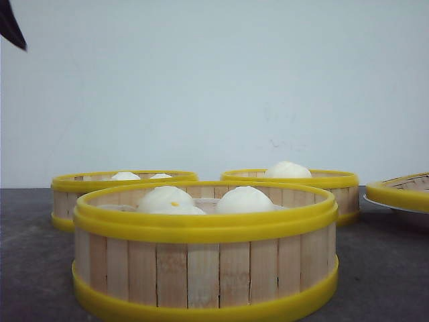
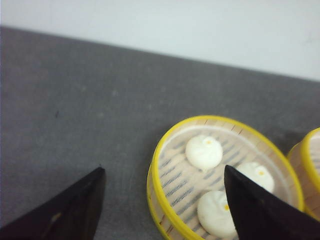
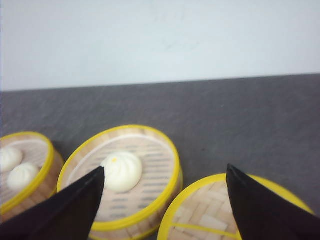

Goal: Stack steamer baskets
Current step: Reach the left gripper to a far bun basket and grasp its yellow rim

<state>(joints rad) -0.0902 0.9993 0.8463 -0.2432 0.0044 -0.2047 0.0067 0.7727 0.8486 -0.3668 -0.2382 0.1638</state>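
Steamer baskets [image 1: 204, 251] upright, unstacked, rims up; left hand [image 2: 162, 200] and right hand [image 3: 162, 200] wide open, empty.

The left end effector [image 2: 162, 205] hangs above the surface [image 2: 75, 115] with its two dark, pointed fingers [image 2: 70, 210] spread wide apart and nothing between them. Only a dark tip of the left arm [image 1: 12, 27] shows in the front view, high over the surface at the far left. The right end effector [image 3: 162, 205] likewise hovers above the surface, its black fingers [image 3: 260, 210] parted wide and empty. Neither end effector touches anything.
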